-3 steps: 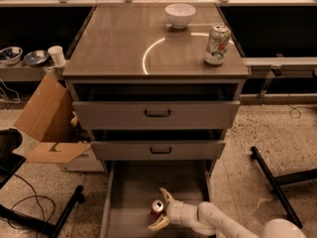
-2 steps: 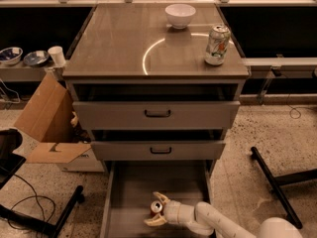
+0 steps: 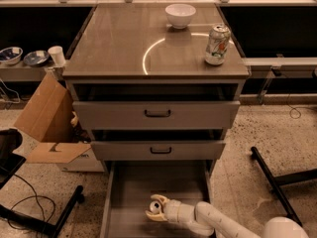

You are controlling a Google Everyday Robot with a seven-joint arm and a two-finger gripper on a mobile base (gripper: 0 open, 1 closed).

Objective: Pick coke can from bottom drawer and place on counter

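The bottom drawer [image 3: 143, 182] is pulled out, its grey floor showing. My gripper [image 3: 155, 210] reaches into it from the lower right on a white arm. Its cream fingers [image 3: 159, 199] curl around the coke can [image 3: 155, 208]. Only the can's silver top and a sliver of red show between them. The can is low in the drawer, near the floor. The counter [image 3: 114, 43] is the glossy grey-brown top of the cabinet, with a bright curved reflection.
A white-and-green can [image 3: 217, 44] and a white bowl [image 3: 180, 15] stand on the counter's right and back. The two upper drawers [image 3: 157, 114] jut slightly above the bottom one. A cardboard box [image 3: 47, 118] is at the left and black stand legs [image 3: 270, 180] at the right.
The gripper has shifted slightly left around the can. Its fingers have drawn in on the can, and the red side now shows less.
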